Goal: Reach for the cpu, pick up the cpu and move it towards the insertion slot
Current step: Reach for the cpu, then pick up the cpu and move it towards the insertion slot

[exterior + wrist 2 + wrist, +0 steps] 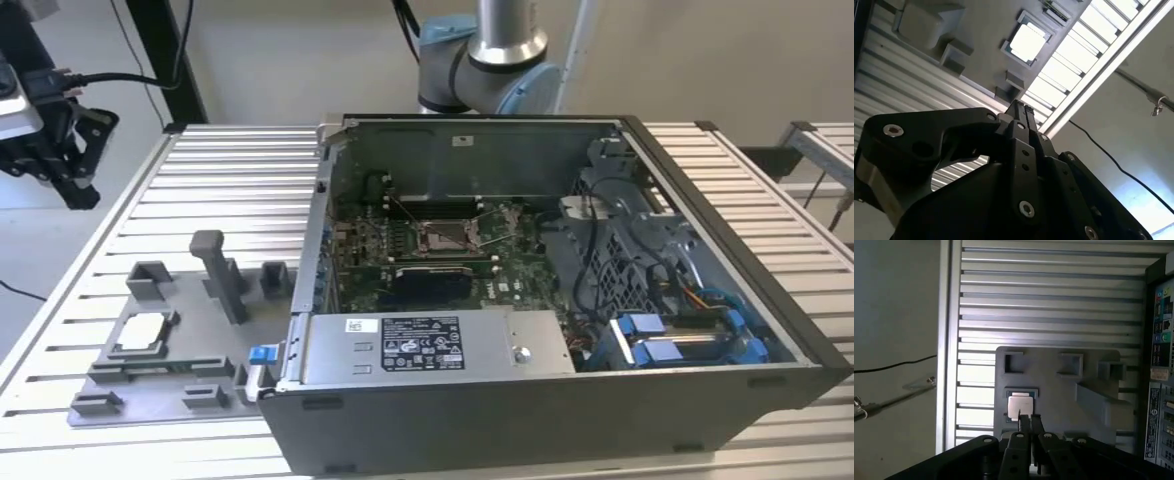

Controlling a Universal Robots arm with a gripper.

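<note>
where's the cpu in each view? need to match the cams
Exterior view: the cpu lies in a recess of the grey tray, at the exterior view's left.
First wrist view: pale square in that recess, just beyond the gripper.
Second wrist view: bright square in the recess, farther out past the gripper.
Shared landmark: the grey tray.

cpu (1019, 406) edge behind gripper (1030, 418), grey tray (1054, 390) partly covered, computer case (1159, 390) cut off at edge

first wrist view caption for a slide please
Shut gripper in the foreground, the cpu lying in its grey tray beyond.
</note>
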